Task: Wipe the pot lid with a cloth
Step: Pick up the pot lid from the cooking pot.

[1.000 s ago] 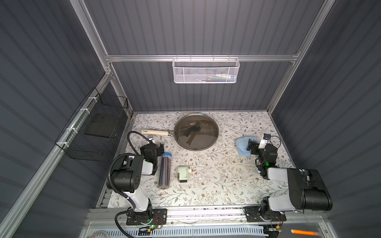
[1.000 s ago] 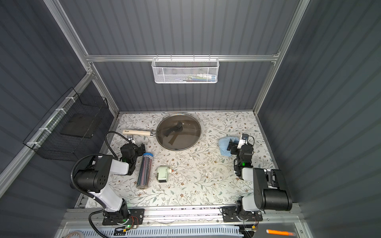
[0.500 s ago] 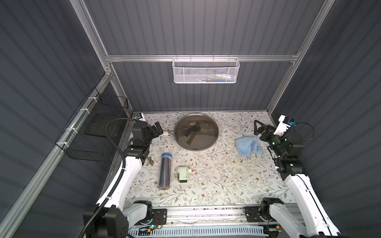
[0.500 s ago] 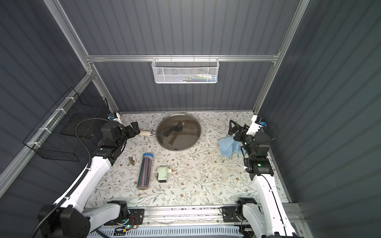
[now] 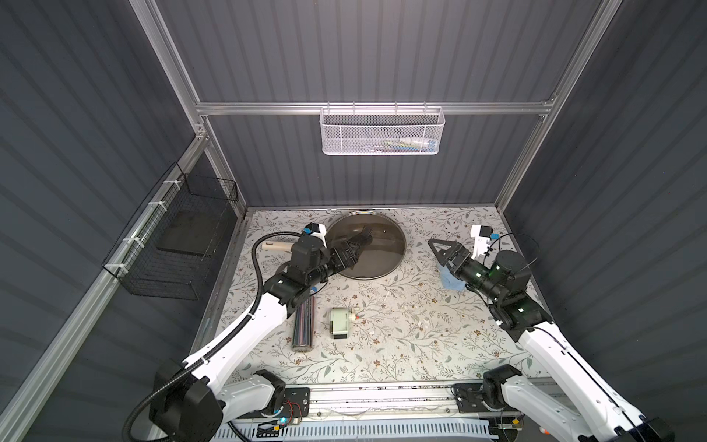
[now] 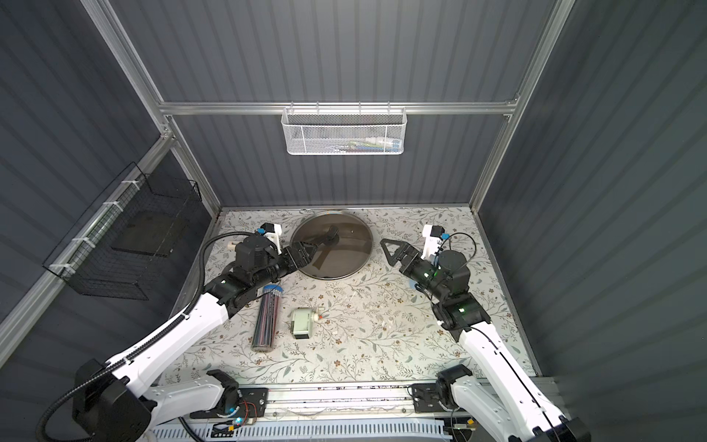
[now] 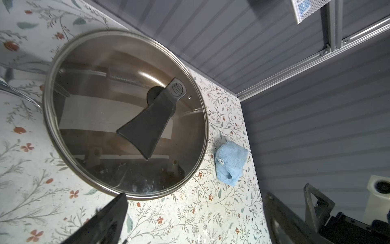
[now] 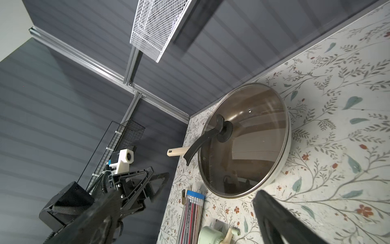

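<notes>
The pot lid (image 5: 384,245), clear glass with a silver rim and a black handle (image 7: 152,118), sits on a cream-white pan at the back of the table; both top views show it (image 6: 344,252). My left gripper (image 5: 357,247) hovers open over the lid's left part, close to the handle, holding nothing. In the left wrist view (image 7: 194,221) its fingers frame bare table beside the lid (image 7: 124,112). The light-blue cloth (image 7: 230,162) lies crumpled to the right of the lid. My right gripper (image 5: 438,254) hangs open above the cloth (image 5: 449,281), partly hiding it. The right wrist view shows the lid (image 8: 244,139).
The pan's pale wooden handle (image 5: 275,245) points left. A clear tube of pencils (image 5: 304,321) and a small pale-green device (image 5: 340,323) lie in front of the lid. A white mesh basket (image 5: 382,130) hangs on the back wall, a black wire basket (image 5: 172,237) on the left wall.
Both arms have unfolded from their low rest poses. The left gripper has swung right over the lid. The right gripper has moved left to above the cloth.
</notes>
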Controlling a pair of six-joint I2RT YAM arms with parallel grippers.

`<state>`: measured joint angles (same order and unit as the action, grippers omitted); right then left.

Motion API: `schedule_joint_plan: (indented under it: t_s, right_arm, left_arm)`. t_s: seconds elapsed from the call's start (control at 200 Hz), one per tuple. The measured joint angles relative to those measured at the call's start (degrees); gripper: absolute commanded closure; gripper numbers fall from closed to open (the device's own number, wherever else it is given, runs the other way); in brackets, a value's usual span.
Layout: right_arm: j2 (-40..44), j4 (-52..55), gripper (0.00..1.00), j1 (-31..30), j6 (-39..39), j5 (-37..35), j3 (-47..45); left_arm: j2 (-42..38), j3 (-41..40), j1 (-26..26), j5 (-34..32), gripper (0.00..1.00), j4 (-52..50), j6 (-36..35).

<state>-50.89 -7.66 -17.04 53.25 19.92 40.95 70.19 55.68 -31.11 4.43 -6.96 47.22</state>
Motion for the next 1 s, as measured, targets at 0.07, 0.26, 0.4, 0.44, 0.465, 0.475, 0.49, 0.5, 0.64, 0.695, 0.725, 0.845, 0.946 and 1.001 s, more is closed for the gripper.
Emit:
schedule_joint_plan:
  t_s: [0.07,0.26,0.4,0.44,0.465,0.475,0.49,0.5,0.64,0.695,0.725,0.845,0.946,1.001]
  right_arm:
    - [-3.0,1.3,0.01,1.2,0.6,0.2,1.3]
    - [-10.9,9.2,0.01,2.3,-3.3,-4.3,7.5]
    - [-13.0,15.2,0.01,2.9,-10.3,-10.3,12.8]
    - [-13.7,16.1,0.01,3.1,-12.3,-11.9,14.1]
    - [-14.1,16.4,0.01,3.2,-13.4,-12.9,14.8]
    - [-14.3,16.5,0.01,3.3,-13.9,-13.3,15.0]
    - [-14.5,16.5,0.01,3.4,-14.4,-13.8,15.3]
    - [-14.7,16.7,0.01,3.5,-15.0,-14.2,15.5]
    - [-16.0,17.6,0.01,4.2,-18.6,-18.6,15.6]
    - [-16.2,17.6,0.01,4.6,-19.2,-19.9,15.3]
    - [-16.3,17.7,0.01,4.8,-19.4,-20.6,15.1]
    - [-16.5,18.1,0.01,5.8,-20.4,-23.1,14.7]
    - [-17.6,19.0,0.01,6.8,-21.0,-24.5,14.7]
    - [-18.4,19.8,0.01,7.6,-21.1,-24.9,14.7]
  left_arm:
    - [3.6,3.1,0.1,1.8,0.0,-1.0,-0.9]
    - [16.8,24.2,0.2,0.4,0.0,-11.9,-12.8]
    - [25.4,39.0,0.2,-2.6,0.0,-20.5,-26.8]
    - [28.6,43.5,0.2,-3.2,0.0,-24.0,-31.2]
    - [30.7,46.1,0.2,-3.7,0.0,-25.7,-33.5]
    - [31.6,47.3,0.2,-3.7,0.0,-26.7,-34.4]
    - [32.6,48.4,0.2,-4.0,0.0,-27.4,-35.5]
    - [33.7,49.5,0.2,-4.3,0.0,-28.2,-36.5]
    - [42.2,55.4,0.2,-6.7,0.0,-33.7,-45.7]
    - [44.0,55.4,0.2,-7.4,0.01,-34.9,-48.2]
    - [44.7,55.5,0.2,-7.7,0.01,-35.2,-49.1]
    - [47.2,57.5,0.2,-8.2,0.07,-36.9,-52.8]
    - [48.9,60.5,0.0,-8.6,0.12,-38.8,-54.8]
    - [49.8,61.6,-0.1,-9.2,0.15,-39.9,-55.8]
